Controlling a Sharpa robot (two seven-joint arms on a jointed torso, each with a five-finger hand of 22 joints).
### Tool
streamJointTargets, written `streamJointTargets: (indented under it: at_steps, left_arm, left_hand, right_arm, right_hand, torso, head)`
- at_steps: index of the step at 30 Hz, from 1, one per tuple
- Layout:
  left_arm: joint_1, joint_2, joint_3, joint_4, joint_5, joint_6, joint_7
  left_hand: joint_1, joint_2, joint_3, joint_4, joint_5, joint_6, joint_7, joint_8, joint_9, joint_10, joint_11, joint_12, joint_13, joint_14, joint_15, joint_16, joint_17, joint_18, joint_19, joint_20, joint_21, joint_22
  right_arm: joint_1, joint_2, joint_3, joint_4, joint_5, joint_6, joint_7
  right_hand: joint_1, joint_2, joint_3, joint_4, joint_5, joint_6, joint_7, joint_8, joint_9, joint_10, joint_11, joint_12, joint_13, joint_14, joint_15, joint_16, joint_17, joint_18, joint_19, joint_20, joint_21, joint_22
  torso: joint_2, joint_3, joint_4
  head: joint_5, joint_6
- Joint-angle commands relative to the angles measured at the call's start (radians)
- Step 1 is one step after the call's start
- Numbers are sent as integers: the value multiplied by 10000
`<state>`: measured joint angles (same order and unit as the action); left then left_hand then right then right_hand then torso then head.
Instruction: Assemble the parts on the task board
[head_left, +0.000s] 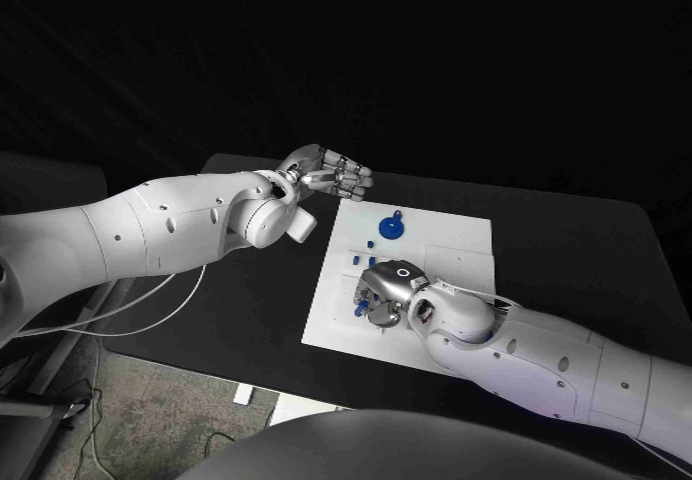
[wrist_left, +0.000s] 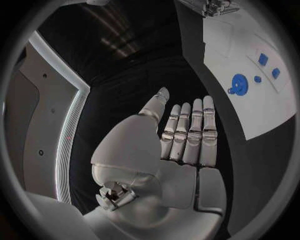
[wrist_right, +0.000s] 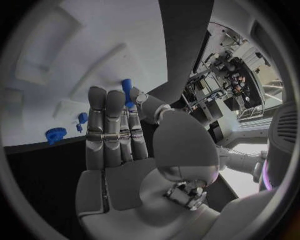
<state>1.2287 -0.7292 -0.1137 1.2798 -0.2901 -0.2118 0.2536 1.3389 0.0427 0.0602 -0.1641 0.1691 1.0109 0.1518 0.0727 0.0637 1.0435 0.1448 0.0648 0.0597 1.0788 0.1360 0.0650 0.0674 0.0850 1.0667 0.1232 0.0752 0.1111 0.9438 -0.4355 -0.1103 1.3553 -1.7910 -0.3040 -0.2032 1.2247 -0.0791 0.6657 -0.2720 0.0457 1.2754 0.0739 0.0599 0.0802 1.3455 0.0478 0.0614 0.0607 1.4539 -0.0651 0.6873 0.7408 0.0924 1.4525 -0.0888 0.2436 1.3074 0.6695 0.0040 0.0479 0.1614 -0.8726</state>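
The white task board (head_left: 433, 255) lies in the middle of the black table. A blue gear (head_left: 389, 227) stands near its far left corner, with small blue parts (head_left: 355, 261) a little nearer. My right hand (head_left: 384, 294) is low over the board's near left part. In the right wrist view an upright blue peg (wrist_right: 127, 91) sits pinched between the thumb and a fingertip (wrist_right: 132, 116) of my right hand (wrist_right: 125, 150). My left hand (head_left: 326, 176) hovers off the board's far left corner. Its fingers (wrist_left: 190, 132) are stretched out and hold nothing.
The left wrist view shows the blue gear (wrist_left: 239, 82), a small round part (wrist_left: 257, 79) and two square blue parts (wrist_left: 269, 65) on the board. In the right wrist view the gear (wrist_right: 55, 134) lies to the left of the fingers. Bare black table (head_left: 245, 300) stretches left of the board.
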Motion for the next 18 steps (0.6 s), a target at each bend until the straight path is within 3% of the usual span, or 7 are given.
streamJointTargets:
  at_steps: [1, 18]
  left_arm:
    - [6, 25, 8, 12, 46, 143, 50]
    - [7, 44, 8, 13, 46, 171, 24]
  left_hand:
    - [-33, 88, -30, 55, 41, -96, 6, 35, 2, -1, 46, 37, -10, -32, 25, -30, -10, 88, 63, -7, 44, -10]
    - [-33, 88, -30, 55, 41, -96, 6, 35, 2, -1, 46, 37, -10, -32, 25, -30, -10, 88, 63, -7, 44, -10]
  right_arm:
    - [-9, 1, -8, -5, -237, -9, -183]
    - [-8, 142, -13, -14, -99, 619, 122]
  right_hand:
    - [12, 98, 38, -4, 31, 65, 0, 48, 9, 397, -322, 21, 13, 38, -52, -42, 15, 135, -5, -58, 40, 180]
    - [-3, 85, -1, 7, 56, 33, 19, 43, 2, 334, -300, 20, 14, -18, -29, -84, 10, 134, -76, -31, 39, 166]
  torso:
    - [-8, 1, 4]
    - [-12, -4, 1]
  head:
    - [14, 0]
    - [-3, 0]
